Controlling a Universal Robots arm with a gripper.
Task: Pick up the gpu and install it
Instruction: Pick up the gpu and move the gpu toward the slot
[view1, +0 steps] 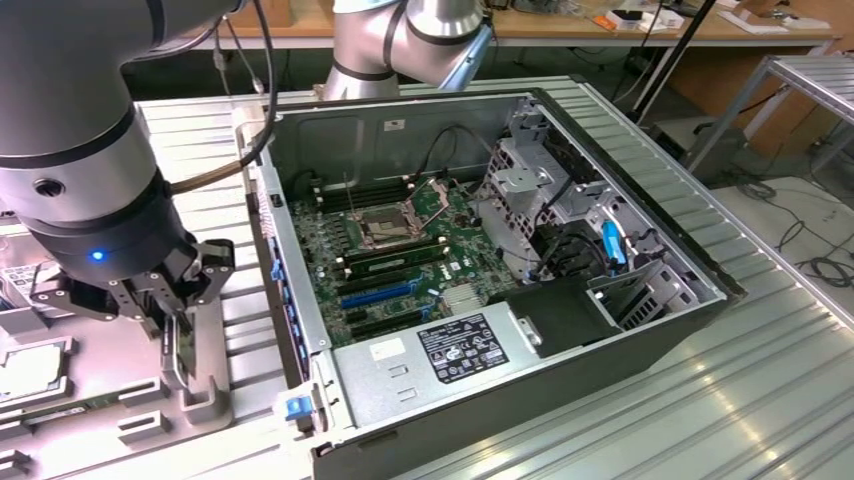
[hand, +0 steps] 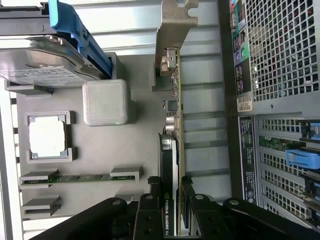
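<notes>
While the gpu (hand: 172, 145) stands on edge over the grey holder tray (hand: 125, 160), the hand (hand: 171, 202) is closed partway onto its flat faces, gripping the end away from the metal bracket (hand: 175, 30). Standing upright, the card offers a narrow pinch, and the open computer case (view1: 534, 230) sits just beside it.

A grey parts tray (hand: 135, 150) lies under the pincer (hand: 171, 186). Of the things in its pockets, a green memory stick (hand: 80, 178) stands on edge nearest the pincer. A little farther off sits a square processor (hand: 47, 137), then a rounded grey block (hand: 106, 102). Farthest from the pincer on the tray rests a silvery hard drive (hand: 40, 55) with a blue bracket (hand: 80, 35) along one side. On the pincer's other side, toward the exterior view's right, an open computer case (view1: 561, 400) lies on the ribbed metal table (view1: 721, 400), near but apart. Inside it are a green motherboard (view1: 400, 230) and a silver power supply (view1: 441, 350) with a black label.
</notes>
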